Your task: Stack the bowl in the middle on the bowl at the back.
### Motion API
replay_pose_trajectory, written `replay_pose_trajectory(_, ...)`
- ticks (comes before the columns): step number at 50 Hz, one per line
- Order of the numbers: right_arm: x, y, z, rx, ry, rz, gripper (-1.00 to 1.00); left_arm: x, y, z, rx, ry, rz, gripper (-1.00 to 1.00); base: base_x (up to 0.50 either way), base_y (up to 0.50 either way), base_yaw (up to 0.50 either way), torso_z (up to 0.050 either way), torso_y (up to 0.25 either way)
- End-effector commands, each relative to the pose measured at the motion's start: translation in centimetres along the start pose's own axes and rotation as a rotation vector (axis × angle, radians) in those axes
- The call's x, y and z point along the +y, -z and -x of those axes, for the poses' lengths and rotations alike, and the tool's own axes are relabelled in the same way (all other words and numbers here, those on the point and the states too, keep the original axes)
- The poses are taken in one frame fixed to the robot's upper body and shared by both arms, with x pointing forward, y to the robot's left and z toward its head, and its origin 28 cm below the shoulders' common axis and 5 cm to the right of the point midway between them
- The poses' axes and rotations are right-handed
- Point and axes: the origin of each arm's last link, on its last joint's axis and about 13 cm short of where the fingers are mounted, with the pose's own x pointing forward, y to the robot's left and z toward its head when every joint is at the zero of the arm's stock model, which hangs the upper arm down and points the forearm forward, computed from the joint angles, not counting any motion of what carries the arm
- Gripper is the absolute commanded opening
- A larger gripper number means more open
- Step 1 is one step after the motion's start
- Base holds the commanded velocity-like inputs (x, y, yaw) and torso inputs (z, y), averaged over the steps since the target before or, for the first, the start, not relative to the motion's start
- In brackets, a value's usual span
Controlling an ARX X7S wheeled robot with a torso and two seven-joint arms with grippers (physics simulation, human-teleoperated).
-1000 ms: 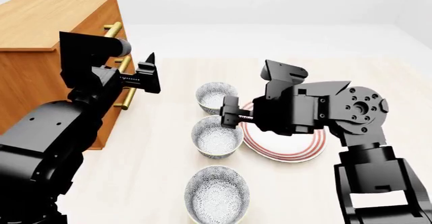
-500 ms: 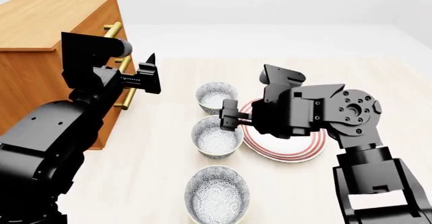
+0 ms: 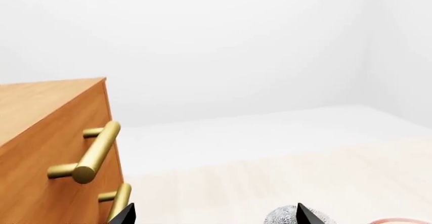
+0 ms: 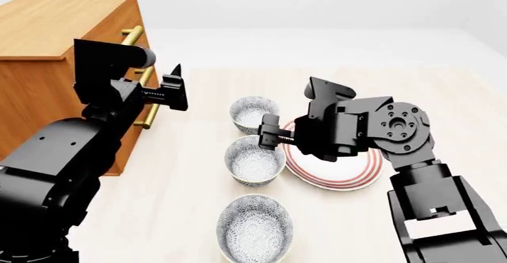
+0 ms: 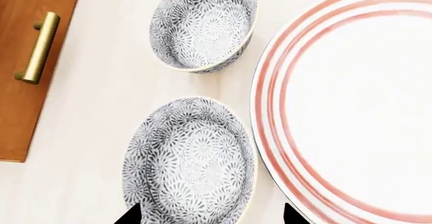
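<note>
Overall, three speckled bowls stand in a line on the pale surface [image 4: 190,174], running away from the robot. The bowl in the middle [image 4: 254,160] sits upright on the surface, apart from the bowl at the back [image 4: 253,113] and from the nearest bowl [image 4: 255,227], and just beside the rim of the red-ringed plate [image 4: 348,174] on its right.

The head view alone shows all three bowls and both arms. The right wrist view shows only the middle and back bowls, the plate's edge and a corner of the wooden cabinet [image 4: 56,67] with one brass handle [image 5: 37,48]; it confirms a strip of bare surface between the two bowls and a narrow gap between the middle bowl and the plate. The left wrist view shows the cabinet front, two brass handles and, at the frame edge, only a sliver of one speckled bowl.

The right gripper [image 4: 269,133] is held well above the far right rim of the middle bowl, its forearm reaching in horizontally above the plate. Its fingers [image 5: 128,216] stand apart, the two tips spanning the right part of the bowl and its rim on the plate side, closed on nothing.

The left gripper [image 4: 176,88] is raised beside the cabinet's handles, well apart from the bowls. Its fingers are apart and empty.
</note>
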Motion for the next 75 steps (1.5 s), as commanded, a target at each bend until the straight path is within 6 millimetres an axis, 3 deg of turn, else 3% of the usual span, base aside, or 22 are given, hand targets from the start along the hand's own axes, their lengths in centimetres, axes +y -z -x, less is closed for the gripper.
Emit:
replay_pose_trajectory(1,-0.3,0.1,-0.8,0.018,-0.002,-0.016,1.00,0.1,0.2,-0.1,0.008,-0.004,-0.002,1.00,0.00,0.00,0.00,0.000,0.000)
replay_pose_trajectory(75,-0.2,0.7,-3.4,0.077,-0.014,-0.017,1.00,0.5,0.5,-0.5,0.018,-0.028,0.003,1.00,0.00,0.00,0.00,0.000,0.000)
